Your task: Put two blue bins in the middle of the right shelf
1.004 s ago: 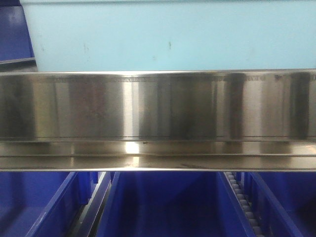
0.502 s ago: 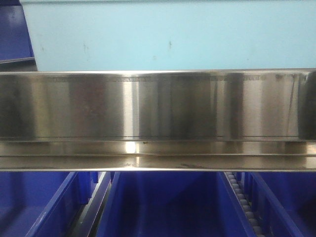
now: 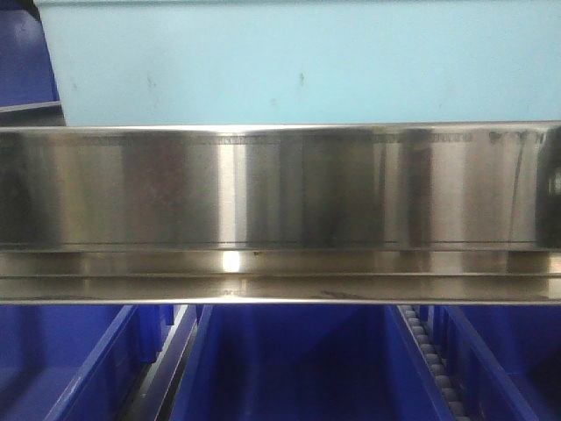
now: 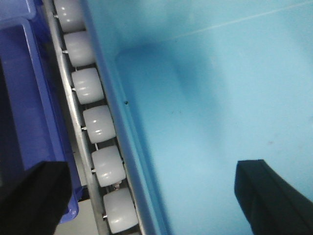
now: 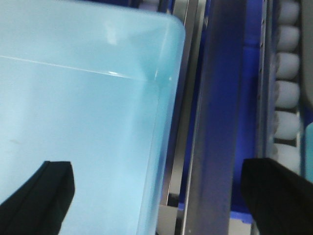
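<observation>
One pale light-blue bin [image 3: 298,61] sits on the shelf tier behind the broad brushed-steel front rail [image 3: 263,189]. In the left wrist view my left gripper [image 4: 154,196] is open. Its black fingers [image 4: 29,196] straddle the left wall of the bin [image 4: 220,98], one inside and one outside over the roller track. In the right wrist view my right gripper [image 5: 159,196] is open and straddles the right wall of the bin [image 5: 73,107] and a steel rail beside it. Neither pair of jaws touches the wall. A second pale bin is not clearly in view.
White rollers [image 4: 98,125] run along the bin's left side, with a dark blue crate [image 4: 24,98] beyond them. More rollers [image 5: 288,93] lie to the right of the bin. Dark blue crates [image 3: 289,360] fill the tier below the rail.
The bin and rail stay in place. The reflections at the right end of the steel rail have shifted slightly, and a black gripper part has come into view by the bin's upper left corner.
</observation>
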